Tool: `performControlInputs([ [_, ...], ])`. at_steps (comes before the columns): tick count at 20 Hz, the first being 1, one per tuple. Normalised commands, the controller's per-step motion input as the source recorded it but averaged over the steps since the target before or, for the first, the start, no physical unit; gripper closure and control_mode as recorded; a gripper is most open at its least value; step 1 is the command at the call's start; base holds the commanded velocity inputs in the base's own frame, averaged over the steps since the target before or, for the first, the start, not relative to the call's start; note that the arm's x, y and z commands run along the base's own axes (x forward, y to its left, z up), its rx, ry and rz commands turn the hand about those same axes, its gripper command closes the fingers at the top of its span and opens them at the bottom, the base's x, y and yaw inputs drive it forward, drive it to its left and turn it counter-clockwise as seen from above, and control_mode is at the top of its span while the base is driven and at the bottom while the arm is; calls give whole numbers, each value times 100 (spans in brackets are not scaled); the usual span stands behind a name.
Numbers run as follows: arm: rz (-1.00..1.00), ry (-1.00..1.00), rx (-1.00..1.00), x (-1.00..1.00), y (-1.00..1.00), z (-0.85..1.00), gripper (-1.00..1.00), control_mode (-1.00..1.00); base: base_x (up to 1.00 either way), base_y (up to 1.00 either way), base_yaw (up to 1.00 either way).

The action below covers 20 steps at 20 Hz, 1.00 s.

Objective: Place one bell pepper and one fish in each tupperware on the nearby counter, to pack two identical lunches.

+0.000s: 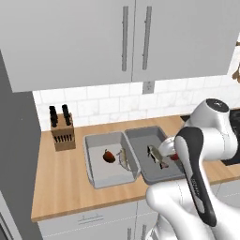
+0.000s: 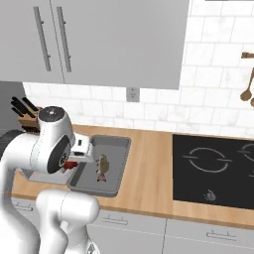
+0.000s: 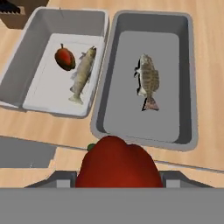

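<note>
Mostly hidden by the red pepper [image 3: 117, 162] it clamps, the gripper [image 3: 117, 178] shows just finger stubs [image 3: 61, 180].

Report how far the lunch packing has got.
Done: the lighter tray holds a bell pepper and a fish; the darker tray holds its fish. In hand: the gripper carries the second pepper, near that tray's front rim. Left: set it in the darker tray.
</note>
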Motion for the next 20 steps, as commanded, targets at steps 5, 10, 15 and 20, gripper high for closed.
performControlInputs([
  [5,4,0,0,99,0,-89,100,-100,0,0,0],
  [10,7,0,0,65,0,-72,100,-100,0,0,0],
  [15,6,0,0,54,0,-64,100,-100,0,0,0],
  [20,2,0,2,37,-3,-29,100,-100,0,0,0],
])
